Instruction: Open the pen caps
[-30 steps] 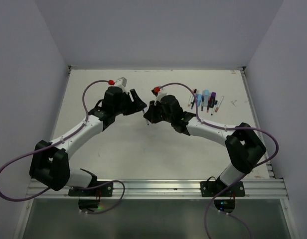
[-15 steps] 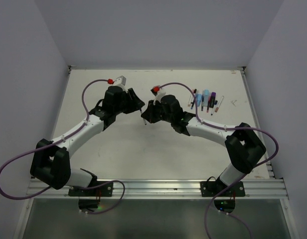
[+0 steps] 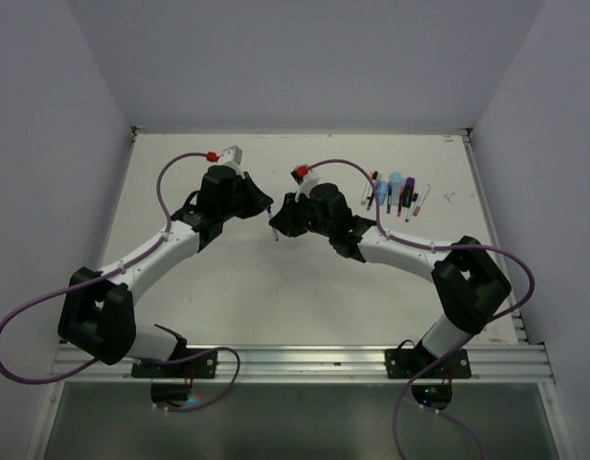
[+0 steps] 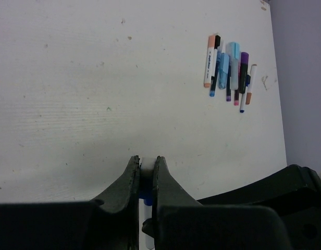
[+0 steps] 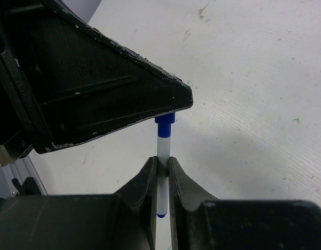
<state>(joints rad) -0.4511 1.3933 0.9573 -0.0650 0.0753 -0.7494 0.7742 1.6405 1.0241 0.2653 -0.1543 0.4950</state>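
- Right gripper (image 5: 162, 169): clenched on the white pen (image 5: 162, 148), low centre of the right wrist view; grip firmly, no twisting.
- Left gripper (image 4: 145, 169): clamped over the blue cap (image 5: 164, 119) at the pen's top end; pull straight along the barrel, away from the right jaws.
- Avoid sideways bending; probably slippery, so thin a barrel.
- Other pens (image 3: 396, 195): upper right of the top view, well apart on the table (image 3: 180, 172).

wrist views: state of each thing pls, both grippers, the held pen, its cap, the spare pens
white pen, held between both grippers
blue cap, not yet off
left gripper, shut on the pen's cap end
right gripper, shut on the pen's body
other pens, lying side by side, untouched
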